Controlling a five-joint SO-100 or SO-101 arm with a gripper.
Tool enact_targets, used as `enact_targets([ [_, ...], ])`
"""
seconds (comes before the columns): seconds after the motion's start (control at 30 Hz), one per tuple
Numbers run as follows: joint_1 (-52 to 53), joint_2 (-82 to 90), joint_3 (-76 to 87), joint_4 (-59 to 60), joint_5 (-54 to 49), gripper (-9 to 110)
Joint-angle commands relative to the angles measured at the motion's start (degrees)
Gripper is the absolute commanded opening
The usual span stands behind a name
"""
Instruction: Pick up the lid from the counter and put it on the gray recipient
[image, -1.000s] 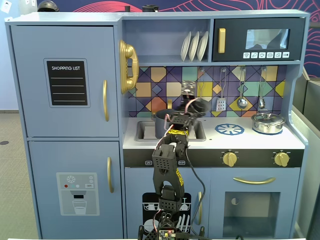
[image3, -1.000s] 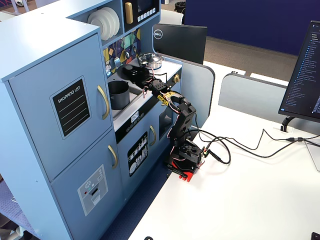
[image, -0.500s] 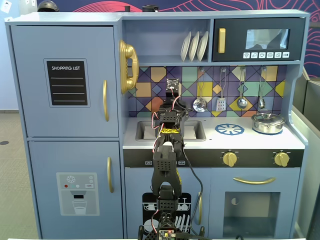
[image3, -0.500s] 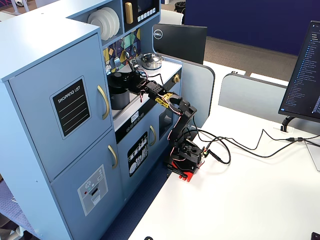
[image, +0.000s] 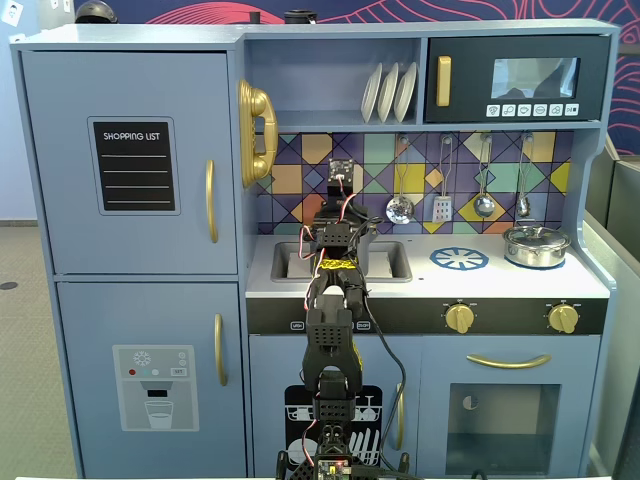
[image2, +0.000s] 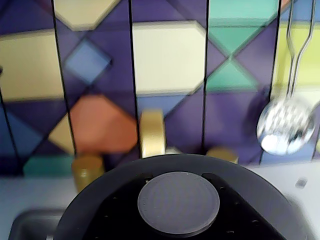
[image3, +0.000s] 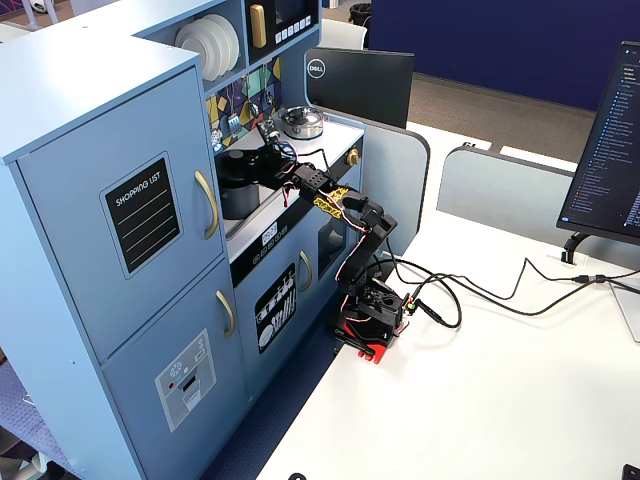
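Lid (image2: 178, 202) is filling wrist view at 6 o'clock; gripper (image3: 262, 150) is hovering over gray recipient (image3: 238, 185), jaw state unclear.

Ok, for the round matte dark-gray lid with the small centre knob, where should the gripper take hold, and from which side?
Probably the small round centre knob, coming in level from the front. The round matte dark-gray lid is a wide, flat disc lying about level, so its rim looks too broad for the jaws. The knob is its only raised, narrow part.
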Motion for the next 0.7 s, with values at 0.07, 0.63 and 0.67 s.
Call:
enact_targets([
  [0.07, -0.79, 4.57, 0.7, -0.62, 1.23, 0],
  [0.63, -2.29, -1.14, -0.09, -4.22, 0.44, 0],
  [0.67, -2.11, -1.41, -0.18, -4.31, 0.44, 0],
])
